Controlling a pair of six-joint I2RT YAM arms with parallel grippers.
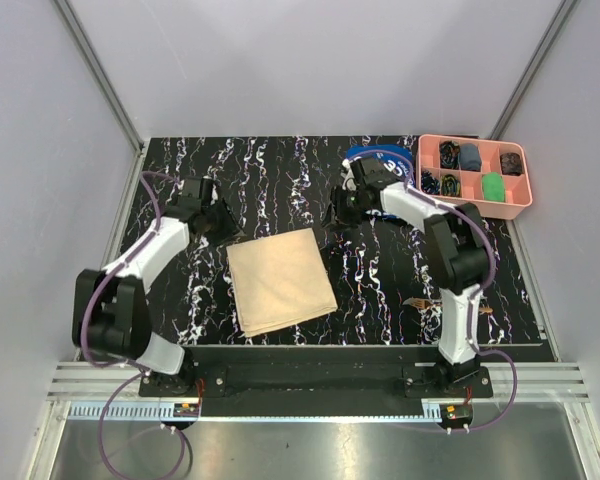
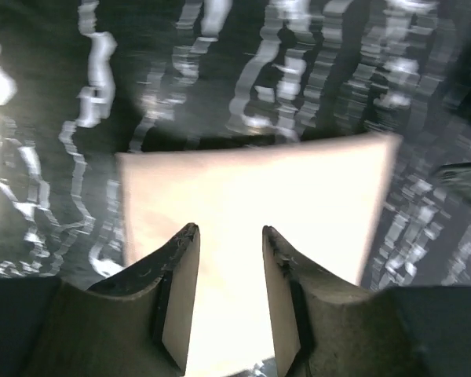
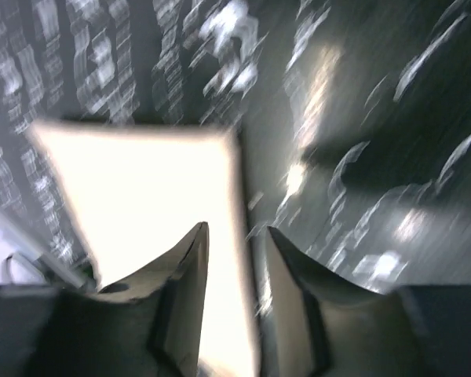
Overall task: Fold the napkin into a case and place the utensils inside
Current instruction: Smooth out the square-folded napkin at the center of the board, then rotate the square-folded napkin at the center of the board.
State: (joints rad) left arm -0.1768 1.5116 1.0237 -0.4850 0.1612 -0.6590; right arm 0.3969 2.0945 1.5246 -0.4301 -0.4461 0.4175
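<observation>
Both claws hang released, jaws parted on nothing: left gripper (image 2: pixel 229 229) near the napkin's (image 1: pixel 280 280) far-left corner, right gripper (image 3: pixel 235 228) near its far-right corner; napkin lies flat between them, folded in layers; looks light, limp, likely to slump; I'd pinch the far corners, all layers together.

no legible text, labels, brands or numbers except letters on the blue round item by the right gripper, napkin (image 1: pixel 280 280) plain and unmarked, pink tray (image 1: pixel 477 138) without readable lettering

Black marbled table (image 1: pixel 380 290) carries the folded beige napkin (image 1: pixel 280 280) mid-front; pink tray (image 1: pixel 470 207) at far right corner.
</observation>
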